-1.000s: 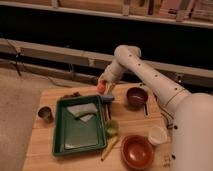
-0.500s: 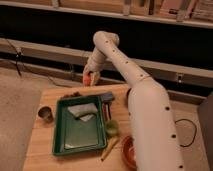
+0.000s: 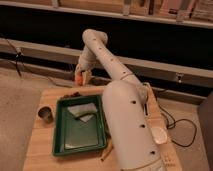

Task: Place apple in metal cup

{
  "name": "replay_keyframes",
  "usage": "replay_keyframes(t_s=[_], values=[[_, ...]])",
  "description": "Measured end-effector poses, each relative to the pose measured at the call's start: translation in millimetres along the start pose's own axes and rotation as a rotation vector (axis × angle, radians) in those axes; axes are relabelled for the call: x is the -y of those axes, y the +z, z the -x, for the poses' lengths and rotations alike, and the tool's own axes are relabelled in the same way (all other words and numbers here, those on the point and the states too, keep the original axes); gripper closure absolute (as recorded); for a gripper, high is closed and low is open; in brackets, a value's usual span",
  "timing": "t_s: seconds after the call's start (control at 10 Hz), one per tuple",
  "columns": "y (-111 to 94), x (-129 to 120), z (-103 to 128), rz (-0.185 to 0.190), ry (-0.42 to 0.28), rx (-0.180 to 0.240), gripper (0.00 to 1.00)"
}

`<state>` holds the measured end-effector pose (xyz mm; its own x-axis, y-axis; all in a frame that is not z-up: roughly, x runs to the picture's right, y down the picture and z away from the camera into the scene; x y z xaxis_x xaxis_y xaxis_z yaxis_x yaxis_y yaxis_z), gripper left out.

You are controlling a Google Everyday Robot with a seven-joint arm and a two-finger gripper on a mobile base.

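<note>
My gripper hangs at the end of the white arm, above the back edge of the wooden table. It is shut, with no apple in it. The metal cup is a short grey cylinder with a dark inside. It stands upright on the table's left side, next to the green tray. The gripper is behind and to the right of the cup, and well above it.
The green tray holds a pale cloth or paper. A white cup stands at the table's right edge. My arm's large white body covers the right part of the table. A grey rail runs behind the table.
The arm has swung left. The gripper has moved from above the tray's back right to above the table's back edge, closer to the metal cup's side.
</note>
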<state>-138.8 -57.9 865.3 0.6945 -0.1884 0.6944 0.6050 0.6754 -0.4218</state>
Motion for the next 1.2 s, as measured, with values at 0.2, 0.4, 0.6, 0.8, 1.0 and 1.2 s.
replay_keyframes(t_s=[0.2,0.4,0.6,0.8,1.0,1.2], values=[[10,7,14,0.027,-0.015,0.003,1.0],[21,14,32,0.053,-0.034,0.009,1.0],[23,15,35,0.056,-0.037,0.01,1.0],[22,15,33,0.056,-0.035,0.008,1.0],[23,16,35,0.057,-0.037,0.009,1.0],[23,15,34,0.059,-0.037,0.007,1.0]])
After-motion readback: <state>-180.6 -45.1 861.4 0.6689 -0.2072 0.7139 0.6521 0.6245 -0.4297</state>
